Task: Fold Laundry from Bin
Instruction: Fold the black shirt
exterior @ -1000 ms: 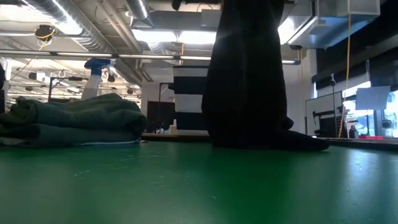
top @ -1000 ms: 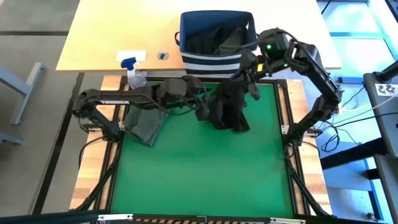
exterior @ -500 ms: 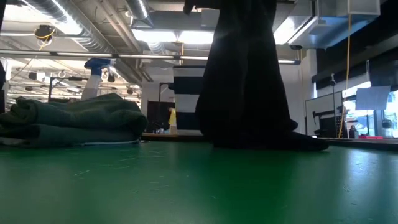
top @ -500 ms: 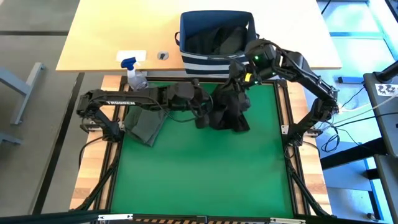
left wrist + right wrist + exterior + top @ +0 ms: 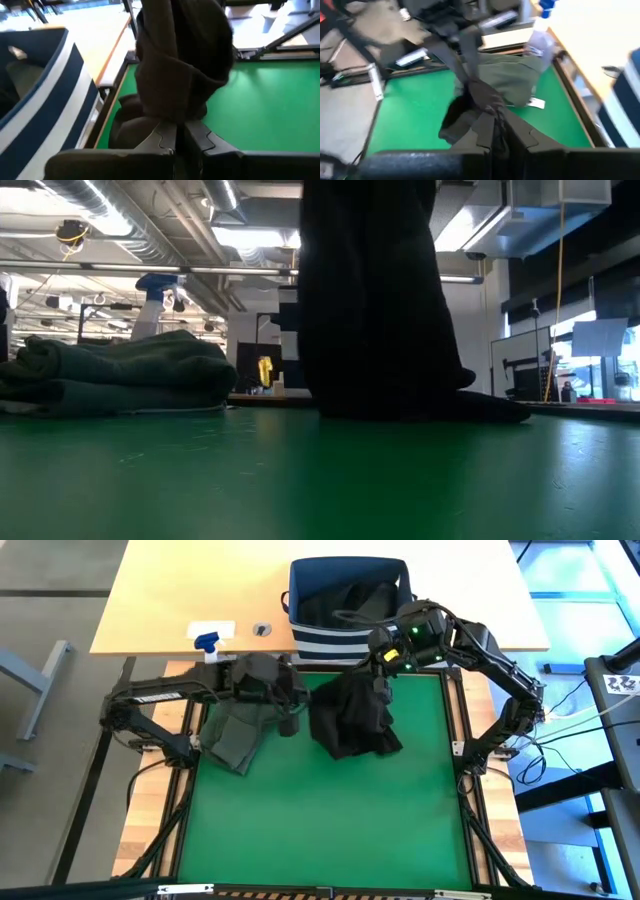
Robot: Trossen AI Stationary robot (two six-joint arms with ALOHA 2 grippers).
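High view: the black garment [image 5: 350,720] hangs bunched over the far part of the green mat [image 5: 330,830], its lower folds resting on it. The right gripper [image 5: 381,680] pinches its upper edge just in front of the bin [image 5: 340,640]. The left gripper [image 5: 297,708] sits at the garment's left edge, fingers pressed together on the cloth. The bin stands on the wooden table [image 5: 170,590] with dark cloth inside. An olive garment [image 5: 235,740] lies folded on the mat's left edge, under the left arm. A spray bottle [image 5: 212,652] stands near the bin.

Low view: the black garment [image 5: 375,300] hangs as a dark column down to the mat; the olive garment [image 5: 120,375] lies folded at left.

Left wrist view: fingers [image 5: 200,137] closed on dark cloth [image 5: 180,65]; bin [image 5: 45,110] beside.

Right wrist view: fingers [image 5: 482,127] closed on a taut strip of the garment [image 5: 480,95].
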